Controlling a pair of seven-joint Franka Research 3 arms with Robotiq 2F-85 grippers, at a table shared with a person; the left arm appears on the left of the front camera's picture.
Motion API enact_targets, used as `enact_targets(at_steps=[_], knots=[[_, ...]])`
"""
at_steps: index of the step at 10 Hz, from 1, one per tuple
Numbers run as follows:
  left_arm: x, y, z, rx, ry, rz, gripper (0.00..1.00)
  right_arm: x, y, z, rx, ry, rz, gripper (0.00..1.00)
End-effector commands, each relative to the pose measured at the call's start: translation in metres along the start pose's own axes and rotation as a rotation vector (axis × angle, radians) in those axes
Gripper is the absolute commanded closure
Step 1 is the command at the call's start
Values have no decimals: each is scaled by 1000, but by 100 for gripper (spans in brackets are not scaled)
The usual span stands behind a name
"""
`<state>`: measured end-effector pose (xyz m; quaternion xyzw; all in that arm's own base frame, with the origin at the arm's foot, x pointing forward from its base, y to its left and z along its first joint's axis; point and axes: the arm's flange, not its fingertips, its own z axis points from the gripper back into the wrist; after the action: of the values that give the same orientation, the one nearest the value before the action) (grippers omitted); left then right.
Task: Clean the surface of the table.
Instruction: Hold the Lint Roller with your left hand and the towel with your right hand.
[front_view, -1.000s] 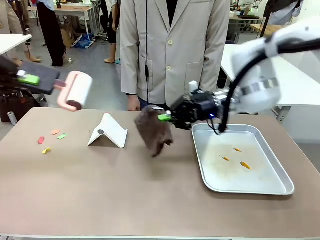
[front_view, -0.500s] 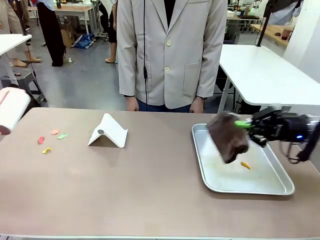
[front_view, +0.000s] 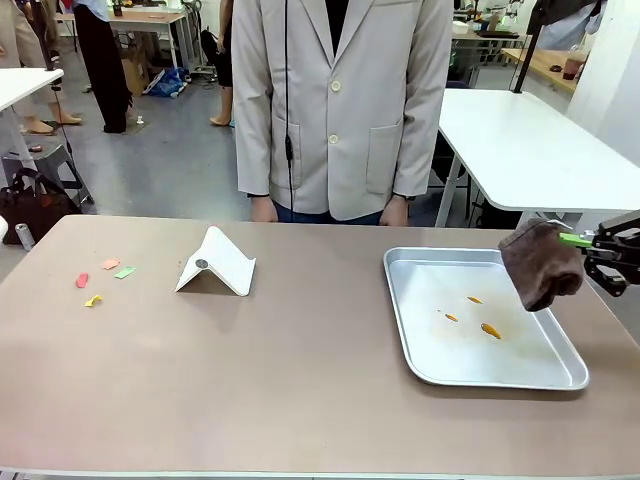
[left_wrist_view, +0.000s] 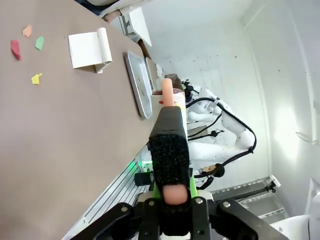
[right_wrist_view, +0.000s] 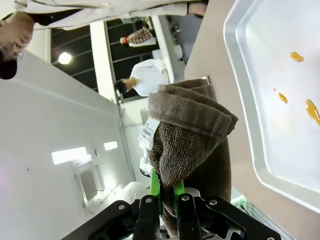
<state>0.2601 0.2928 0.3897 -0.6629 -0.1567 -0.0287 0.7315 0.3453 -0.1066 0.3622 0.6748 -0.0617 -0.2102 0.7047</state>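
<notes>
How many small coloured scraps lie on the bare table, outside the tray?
4, clustered near the left end of the table: orange scrap, green scrap beside it, red scrap farther left, yellow scrap nearest the robot. The white stand might hide others.

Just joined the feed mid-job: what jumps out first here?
The brown towel hanging from the right gripper, shut on it by the silver tray's far right corner, with orange smears inside the tray. Next, the coloured scraps on the table's left end, and the left gripper clamping a pink-handled roller.
</notes>
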Motion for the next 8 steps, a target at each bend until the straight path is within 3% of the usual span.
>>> enact_targets(at_steps=[1, 3, 4, 8], knots=[[4, 2, 5, -19, 1, -8, 100, -48, 1, -13, -12, 9, 22, 100], [7, 3, 4, 22, -6, -9, 100, -46, 3, -21, -65, 5, 59, 100], [-1, 13, 3, -5, -3, 20, 100, -2, 6, -1, -4, 3, 20, 100], [-1, 13, 3, -5, -3, 20, 100, -2, 6, -1, -4, 3, 20, 100]])
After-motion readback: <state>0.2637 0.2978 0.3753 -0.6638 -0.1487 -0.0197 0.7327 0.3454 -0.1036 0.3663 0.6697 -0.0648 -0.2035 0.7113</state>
